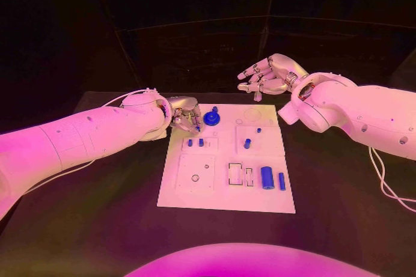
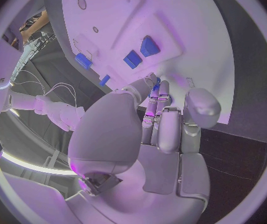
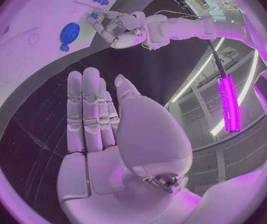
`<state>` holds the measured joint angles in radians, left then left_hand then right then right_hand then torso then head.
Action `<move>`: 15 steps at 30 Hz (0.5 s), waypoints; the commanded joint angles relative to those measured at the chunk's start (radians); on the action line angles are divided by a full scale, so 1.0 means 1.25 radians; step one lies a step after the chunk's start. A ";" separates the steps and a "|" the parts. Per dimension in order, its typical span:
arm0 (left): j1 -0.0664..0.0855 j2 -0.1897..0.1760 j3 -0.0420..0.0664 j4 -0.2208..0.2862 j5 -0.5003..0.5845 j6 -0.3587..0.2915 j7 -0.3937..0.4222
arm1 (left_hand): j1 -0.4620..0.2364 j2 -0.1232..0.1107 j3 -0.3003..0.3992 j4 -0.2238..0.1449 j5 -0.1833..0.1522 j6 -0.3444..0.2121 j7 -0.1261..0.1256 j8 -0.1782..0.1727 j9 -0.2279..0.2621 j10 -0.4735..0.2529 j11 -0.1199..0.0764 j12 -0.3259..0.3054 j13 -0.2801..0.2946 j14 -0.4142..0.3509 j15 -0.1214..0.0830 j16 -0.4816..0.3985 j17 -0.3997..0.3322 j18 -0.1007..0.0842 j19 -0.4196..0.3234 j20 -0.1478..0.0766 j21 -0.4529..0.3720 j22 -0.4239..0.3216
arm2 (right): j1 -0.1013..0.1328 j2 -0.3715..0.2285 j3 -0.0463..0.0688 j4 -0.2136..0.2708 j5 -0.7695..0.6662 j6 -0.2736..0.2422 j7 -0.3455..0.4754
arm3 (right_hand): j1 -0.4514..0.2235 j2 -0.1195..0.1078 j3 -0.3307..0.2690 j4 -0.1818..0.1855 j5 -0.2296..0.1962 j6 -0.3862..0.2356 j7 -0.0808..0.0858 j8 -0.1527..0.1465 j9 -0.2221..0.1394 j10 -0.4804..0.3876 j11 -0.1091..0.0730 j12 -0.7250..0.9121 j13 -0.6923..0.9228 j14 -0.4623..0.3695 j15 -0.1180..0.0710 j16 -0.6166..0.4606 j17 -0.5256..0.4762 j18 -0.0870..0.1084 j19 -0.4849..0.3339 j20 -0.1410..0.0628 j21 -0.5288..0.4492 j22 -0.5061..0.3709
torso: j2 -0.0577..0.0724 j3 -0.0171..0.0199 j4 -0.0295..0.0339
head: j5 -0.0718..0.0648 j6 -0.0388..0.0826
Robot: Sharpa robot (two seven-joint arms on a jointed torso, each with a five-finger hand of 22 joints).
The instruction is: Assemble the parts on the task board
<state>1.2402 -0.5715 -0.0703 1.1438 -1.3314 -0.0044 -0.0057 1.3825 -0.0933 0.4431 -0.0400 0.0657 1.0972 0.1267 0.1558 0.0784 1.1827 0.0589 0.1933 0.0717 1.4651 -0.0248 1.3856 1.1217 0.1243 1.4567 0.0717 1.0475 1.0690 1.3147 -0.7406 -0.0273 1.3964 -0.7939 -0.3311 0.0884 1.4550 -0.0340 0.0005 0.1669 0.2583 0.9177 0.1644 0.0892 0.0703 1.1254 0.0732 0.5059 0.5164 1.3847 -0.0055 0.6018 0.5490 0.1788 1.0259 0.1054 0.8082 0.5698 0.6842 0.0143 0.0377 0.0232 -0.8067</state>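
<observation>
The white task board (image 1: 227,199) lies in the middle of the black table. My left hand (image 1: 184,115) hovers over its far left corner and pinches a small blue peg (image 1: 198,127) at its fingertips; the peg (image 2: 155,87) shows between the fingertips in the left wrist view. Just beside it a round blue part (image 1: 212,118) stands on the board. My right hand (image 1: 270,76) is raised beyond the board's far edge, fingers apart and holding nothing; in its own view the hand (image 3: 99,119) shows straight fingers.
Several other blue parts are on the board: two short pegs (image 1: 195,142), a peg (image 1: 247,143), a large cylinder (image 1: 268,177) and a thin pin (image 1: 282,181) near the right edge. Black table surrounds the board.
</observation>
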 commanded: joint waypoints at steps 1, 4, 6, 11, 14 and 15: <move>0.000 0.002 -0.001 0.000 -0.013 0.011 -0.003 | -0.009 -0.001 0.005 0.001 -0.002 0.006 -0.001 -0.005 -0.001 0.004 0.001 -0.003 -0.001 0.021 0.000 0.002 -0.001 -0.011 0.004 0.000 0.001 0.000 | 0.001 0.001 0.001 0.000 0.001 0.005 0.008 | 0.001 0.002 -0.001 0.004 0.006 -0.004 0.000 0.005 0.000 -0.006 0.001 0.001 -0.001 0.004 0.003 -0.005 0.002 0.004 0.000 0.003 -0.006 -0.001 | 0.000 0.0000 0.0000 | 0.000 -0.001; 0.000 0.003 -0.002 0.000 -0.016 0.012 -0.004 | -0.009 -0.001 0.005 0.000 -0.002 0.006 -0.001 -0.006 -0.001 0.004 0.001 -0.004 -0.001 0.021 0.000 0.002 0.000 -0.011 0.004 0.000 0.002 0.001 | 0.001 0.002 0.001 0.000 0.001 0.005 0.008 | 0.002 0.003 0.000 0.004 0.006 -0.004 0.000 0.005 0.000 -0.006 0.001 0.002 -0.002 0.004 0.003 -0.006 0.002 0.004 0.001 0.003 -0.006 -0.002 | 0.000 -0.0003 0.0002 | 0.000 -0.003; 0.000 0.003 -0.003 0.000 -0.017 0.012 -0.005 | -0.009 -0.001 0.005 0.000 -0.002 0.006 -0.001 -0.006 -0.001 0.004 0.001 -0.004 -0.001 0.021 0.000 0.002 0.000 -0.011 0.004 0.000 0.002 0.001 | 0.001 0.002 0.001 0.000 0.001 0.005 0.008 | 0.002 0.003 0.000 0.004 0.006 -0.004 0.000 0.005 0.000 -0.006 0.001 0.002 -0.002 0.004 0.003 -0.006 0.002 0.004 0.001 0.003 -0.006 -0.002 | 0.000 -0.0004 0.0001 | 0.000 -0.002; 0.000 0.005 -0.004 0.001 -0.019 0.010 -0.006 | -0.010 -0.001 0.006 0.000 -0.002 0.007 0.000 -0.006 -0.001 0.005 0.001 -0.004 -0.001 0.021 0.000 0.002 0.000 -0.011 0.004 0.000 0.003 0.002 | 0.001 0.003 0.001 -0.001 0.001 0.005 0.008 | 0.002 0.003 0.000 0.004 0.006 -0.004 0.000 0.005 0.000 -0.006 0.001 0.002 -0.002 0.004 0.003 -0.006 0.002 0.004 0.001 0.003 -0.006 -0.002 | 0.000 -0.0004 0.0000 | 0.000 -0.003; 0.000 0.005 -0.004 0.002 -0.021 0.009 -0.006 | -0.009 -0.001 0.006 -0.001 -0.002 0.008 0.000 -0.006 0.000 0.006 0.001 -0.004 -0.001 0.021 0.000 0.002 0.000 -0.011 0.004 0.000 0.003 0.003 | 0.001 0.004 0.001 -0.001 0.001 0.006 0.008 | 0.002 0.003 0.000 0.004 0.006 -0.004 0.000 0.005 0.000 -0.006 0.001 0.002 -0.002 0.004 0.003 -0.006 0.002 0.004 0.001 0.003 -0.006 -0.002 | 0.000 -0.0007 0.0001 | 0.000 -0.002; 0.000 0.005 -0.004 0.003 -0.022 0.009 -0.005 | -0.009 -0.001 0.006 -0.001 -0.002 0.008 0.000 -0.006 0.000 0.006 0.001 -0.004 -0.001 0.021 0.000 0.002 0.000 -0.011 0.004 0.000 0.004 0.003 | 0.001 0.004 0.001 -0.001 0.001 0.006 0.008 | 0.002 0.003 0.000 0.004 0.006 -0.004 0.000 0.005 0.000 -0.006 0.001 0.002 -0.002 0.004 0.003 -0.006 0.002 0.004 0.001 0.003 -0.006 -0.002 | 0.000 -0.0007 -0.0001 | -0.001 -0.002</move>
<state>1.2398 -0.5666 -0.0756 1.1452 -1.3475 -0.0019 -0.0101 1.3825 -0.0932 0.4458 -0.0427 0.0657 1.0975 0.1264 0.1512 0.0785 1.1827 0.0589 0.1933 0.0718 1.4651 -0.0248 1.3856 1.1218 0.1243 1.4567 0.0717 1.0475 1.0723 1.3146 -0.7369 -0.0273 1.3944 -0.7939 -0.3295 0.0887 1.4550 -0.0340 0.0005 0.1669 0.2620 0.9177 0.1644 0.0892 0.0703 1.1254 0.0733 0.5058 0.5151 1.3847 -0.0054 0.5978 0.5504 0.1788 1.0259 0.1054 0.8043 0.5687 0.6843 0.0138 0.0377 0.0229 -0.8096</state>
